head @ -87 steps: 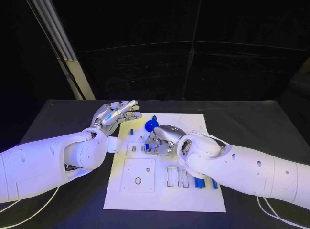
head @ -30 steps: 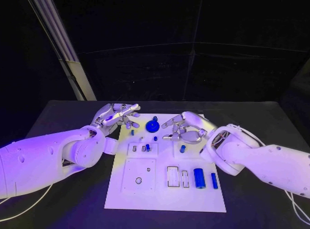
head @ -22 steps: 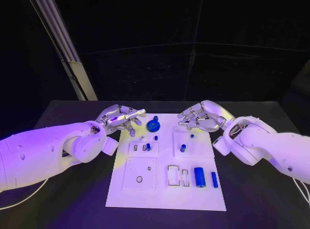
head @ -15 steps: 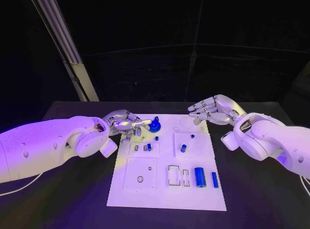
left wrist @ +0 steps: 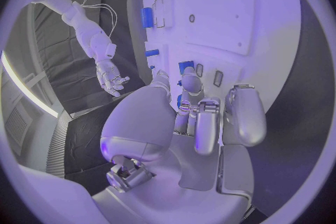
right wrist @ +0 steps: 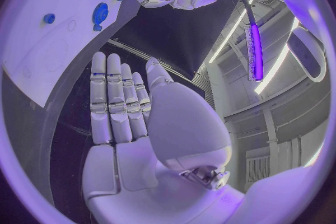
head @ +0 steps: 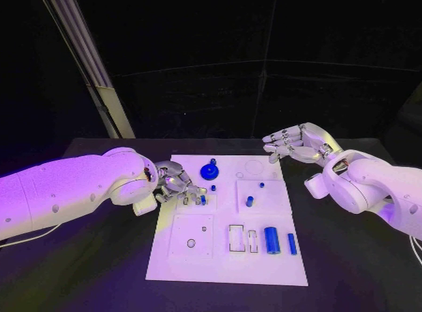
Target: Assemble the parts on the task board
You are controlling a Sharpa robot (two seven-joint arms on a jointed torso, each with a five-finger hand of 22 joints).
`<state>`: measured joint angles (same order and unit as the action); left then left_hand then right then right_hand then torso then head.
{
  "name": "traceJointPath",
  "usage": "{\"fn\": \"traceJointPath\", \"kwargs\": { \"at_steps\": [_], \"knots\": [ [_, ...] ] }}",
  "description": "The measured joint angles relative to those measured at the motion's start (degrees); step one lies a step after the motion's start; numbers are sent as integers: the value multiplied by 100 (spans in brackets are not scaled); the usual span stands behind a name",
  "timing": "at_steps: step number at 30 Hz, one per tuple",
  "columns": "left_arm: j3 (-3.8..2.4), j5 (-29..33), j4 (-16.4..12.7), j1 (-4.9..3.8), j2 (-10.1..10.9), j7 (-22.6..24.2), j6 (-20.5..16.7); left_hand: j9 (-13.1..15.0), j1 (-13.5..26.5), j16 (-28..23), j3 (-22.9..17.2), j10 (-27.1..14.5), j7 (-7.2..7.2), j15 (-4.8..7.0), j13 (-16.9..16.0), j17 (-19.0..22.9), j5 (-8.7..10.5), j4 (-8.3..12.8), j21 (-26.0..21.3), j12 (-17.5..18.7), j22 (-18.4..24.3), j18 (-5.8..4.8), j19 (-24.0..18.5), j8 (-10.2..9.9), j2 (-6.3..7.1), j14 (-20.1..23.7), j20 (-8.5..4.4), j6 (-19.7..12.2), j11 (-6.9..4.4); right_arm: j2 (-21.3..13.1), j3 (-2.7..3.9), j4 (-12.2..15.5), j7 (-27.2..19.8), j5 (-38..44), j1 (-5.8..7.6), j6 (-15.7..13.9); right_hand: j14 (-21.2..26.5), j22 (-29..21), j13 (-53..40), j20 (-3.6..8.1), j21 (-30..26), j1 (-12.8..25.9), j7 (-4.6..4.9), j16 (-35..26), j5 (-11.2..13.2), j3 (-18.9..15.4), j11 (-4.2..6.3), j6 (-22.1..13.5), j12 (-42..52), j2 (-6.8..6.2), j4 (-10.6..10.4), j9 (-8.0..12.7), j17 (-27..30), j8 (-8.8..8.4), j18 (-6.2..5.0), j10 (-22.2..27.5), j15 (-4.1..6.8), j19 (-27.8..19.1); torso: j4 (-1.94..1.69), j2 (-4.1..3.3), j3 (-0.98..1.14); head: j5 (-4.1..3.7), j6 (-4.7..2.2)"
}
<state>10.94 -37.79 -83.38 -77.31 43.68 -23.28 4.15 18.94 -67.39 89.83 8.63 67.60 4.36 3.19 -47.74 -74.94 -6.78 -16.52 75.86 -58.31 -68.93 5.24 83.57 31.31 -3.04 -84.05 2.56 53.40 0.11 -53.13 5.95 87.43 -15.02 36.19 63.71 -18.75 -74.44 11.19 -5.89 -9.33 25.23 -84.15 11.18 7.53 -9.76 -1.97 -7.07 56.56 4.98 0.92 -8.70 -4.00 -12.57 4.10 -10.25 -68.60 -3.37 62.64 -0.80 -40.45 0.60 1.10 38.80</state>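
1. Left robot hand (head: 176,182) is low over the task board (head: 227,260) at its left edge, fingers curled in around the small slotted block where a short blue part (head: 202,199) stands. Can't tell if it's pinching the part or only touching it.
2. Right robot hand (head: 300,145) is raised off the board's far right corner, fingers slightly bent and close together, holding nothing.
3. Beyond the left fingertips: blue round knob (head: 210,171). To their right: small blue peg (head: 249,201) on the square plate.
4. Two blue cylinders (head: 272,241) lie loose toward the board's near right, well apart from both hands.
5. Step, my read: seating the peg at the slotted block.
6. Next needs confirmed seating, then a fetch of a loose cylinder.
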Motion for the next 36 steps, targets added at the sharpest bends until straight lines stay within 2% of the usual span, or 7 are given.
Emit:
{"fn": "traceJointPath", "kwargs": {
  "at_steps": [3, 5, 9, 21, 36],
  "knots": [
    [0, -146, 37, -5, -54, -121, 42, 82, 0, 0, 57, 31, -13, 20, -113, 0, 15, -7, 37, -132, -68, -11, 0, 130, 0, 20, 0, -49, -9, 12, 0, -29, -9, -24, 2, -20, -11, -8, 9, 14, -17, 0, 0, -21, -22, 0, 0, 0, 0, 0, 0, 0, 6, 0, 0, 0, -11, 14, -1, -1, -3, -1, 8],
    [0, -247, 63, -10, -111, -210, 68, 145, 24, 0, 101, 42, -18, 20, -163, 0, 35, -8, 74, -205, -119, -87, 0, 233, -24, 20, 0, -80, -20, 22, 0, -51, -14, -40, 2, -38, -41, -13, 17, 14, -24, 0, 0, -21, -23, 0, 0, 0, 0, 0, 0, 0, 6, 0, 0, 0, 0, 14, -1, -1, -4, -1, 15],
    [-1, -364, 86, -17, -219, -328, 100, 236, 29, 0, 173, 52, -39, 40, -189, 0, 35, -2, 120, -269, -176, -87, 20, 380, -29, 0, -20, -162, -30, 32, 0, -72, -17, -60, 3, -67, -41, -17, 25, -8, -24, 0, 0, -21, -23, 0, 21, 0, 0, 0, 0, 0, 12, 0, 0, -20, 0, 36, -1, -4, -7, -7, 26],
    [-2, -542, 154, -34, -419, -540, 155, 333, 26, 0, 223, 54, -39, 40, -212, 1, 35, -13, 151, -334, -253, -87, 20, 533, -77, 0, -20, -202, -32, 74, 0, -110, -13, -86, 3, -103, -41, -34, 49, -9, -49, 24, 0, -45, -43, -30, 21, -1, 1, -24, 1, 0, 24, 1, 0, -20, 0, 36, -1, -7, -8, 13, 60],
    [-3, -639, 248, -63, -520, -691, 196, 412, -31, 0, 237, 111, -59, 39, -257, 2, 30, 1, 201, -416, -326, -87, 20, 667, -131, 1, -20, -265, -51, 118, -1, -142, 5, -93, 3, -108, -40, -60, 84, -9, -94, 24, 0, -79, -66, -46, 20, -1, 1, -24, 17, 4, 46, 2, 0, -19, 0, 35, -3, -8, -9, 15, 100]
  ]
}}
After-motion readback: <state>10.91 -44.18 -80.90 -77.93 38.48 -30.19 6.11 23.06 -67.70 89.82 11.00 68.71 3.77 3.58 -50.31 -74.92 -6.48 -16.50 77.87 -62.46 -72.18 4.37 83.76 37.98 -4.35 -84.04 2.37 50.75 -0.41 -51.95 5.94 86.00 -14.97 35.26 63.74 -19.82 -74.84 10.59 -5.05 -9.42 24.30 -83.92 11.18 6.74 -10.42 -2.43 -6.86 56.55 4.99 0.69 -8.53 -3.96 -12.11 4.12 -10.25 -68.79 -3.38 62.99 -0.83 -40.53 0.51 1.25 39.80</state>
